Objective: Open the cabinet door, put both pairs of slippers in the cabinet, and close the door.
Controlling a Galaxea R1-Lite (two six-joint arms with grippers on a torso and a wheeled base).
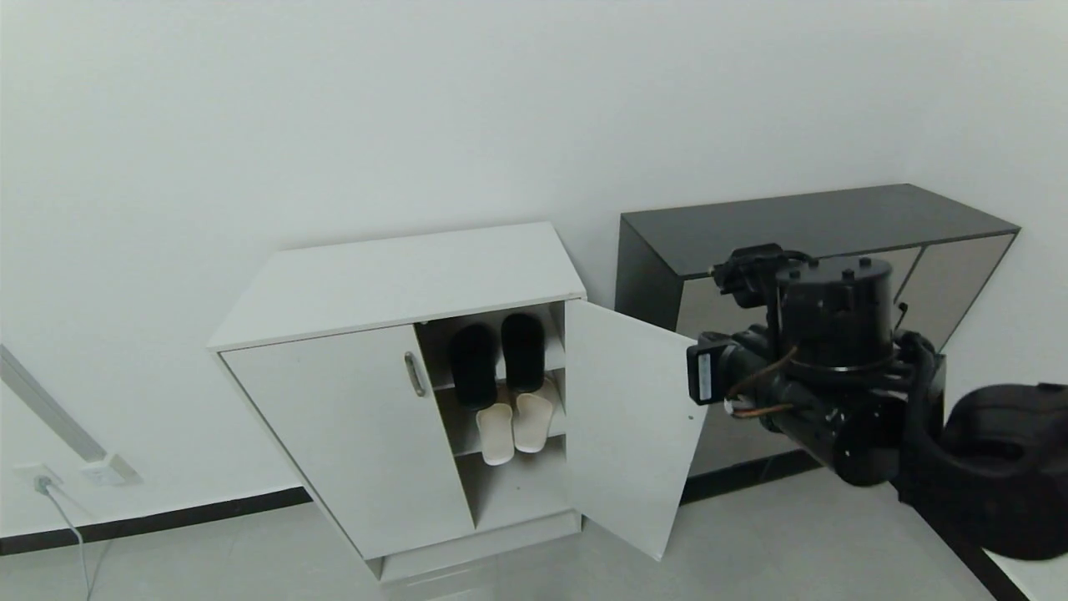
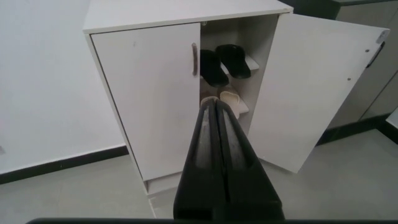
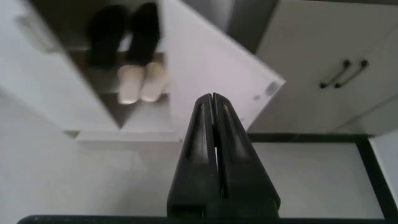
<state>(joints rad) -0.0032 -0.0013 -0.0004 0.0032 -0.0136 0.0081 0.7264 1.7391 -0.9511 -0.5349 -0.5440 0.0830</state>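
The white cabinet (image 1: 400, 280) stands against the wall. Its left door (image 1: 350, 434) is closed and its right door (image 1: 630, 417) is swung wide open. Inside, a black pair of slippers (image 1: 498, 355) lies on the upper shelf, toes hanging over the edge. A white pair of slippers (image 1: 513, 426) lies on the shelf below. My right arm (image 1: 826, 376) hangs just beside the open door's outer edge. The right gripper (image 3: 212, 101) is shut and empty, close to the door (image 3: 211, 62). My left gripper (image 2: 212, 106) is shut and empty, in front of the cabinet opening, with the slippers (image 2: 227, 62) beyond it.
A dark sideboard (image 1: 818, 221) with plain grey fronts stands right of the cabinet, close behind the open door. A wall socket with a cable (image 1: 37, 482) is at the far left. Grey floor (image 1: 751, 542) lies open in front of the cabinet.
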